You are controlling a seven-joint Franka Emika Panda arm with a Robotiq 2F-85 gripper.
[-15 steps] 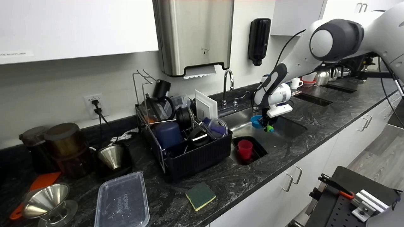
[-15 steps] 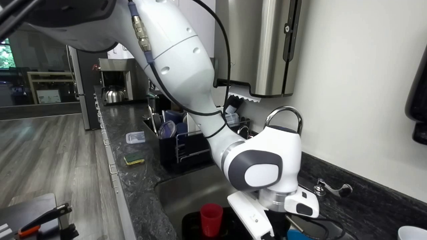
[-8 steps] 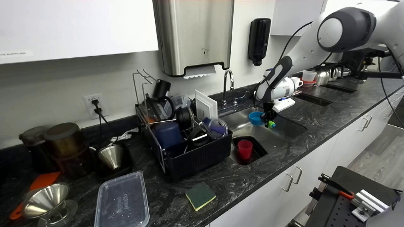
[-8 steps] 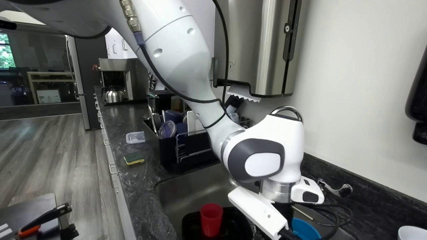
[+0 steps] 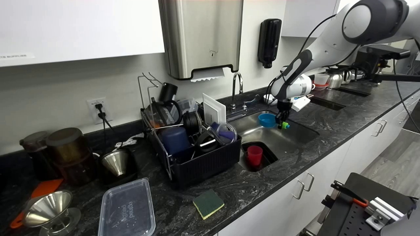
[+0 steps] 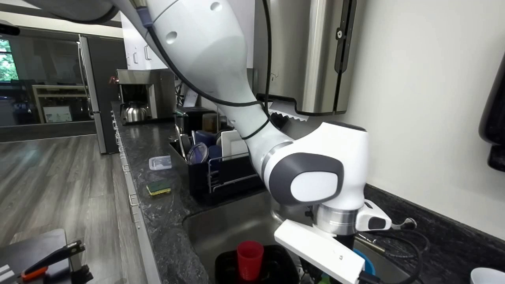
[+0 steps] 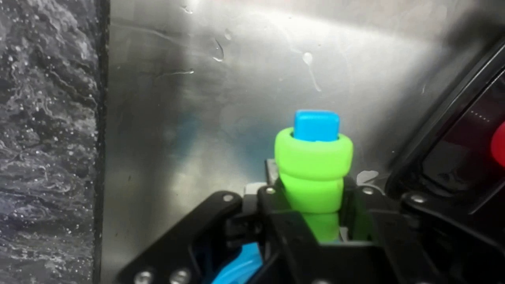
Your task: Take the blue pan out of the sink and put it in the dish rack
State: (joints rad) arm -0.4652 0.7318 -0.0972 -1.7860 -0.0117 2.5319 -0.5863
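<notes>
Blue pan (image 5: 267, 120) was pinched at its green handle (image 7: 313, 157) by the gripper (image 7: 315, 189), in the sink (image 5: 293, 139), couldn't tell if touching its bottom, red cup (image 5: 255, 155) in black tub (image 5: 269, 158) nearby, loaded dish rack (image 5: 206, 165) on the counter (image 5: 249, 183) alongside.

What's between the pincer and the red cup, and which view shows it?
A strip of the steel sink, then the rim of the black tray with the red cup inside; the wrist view shows it.
</notes>
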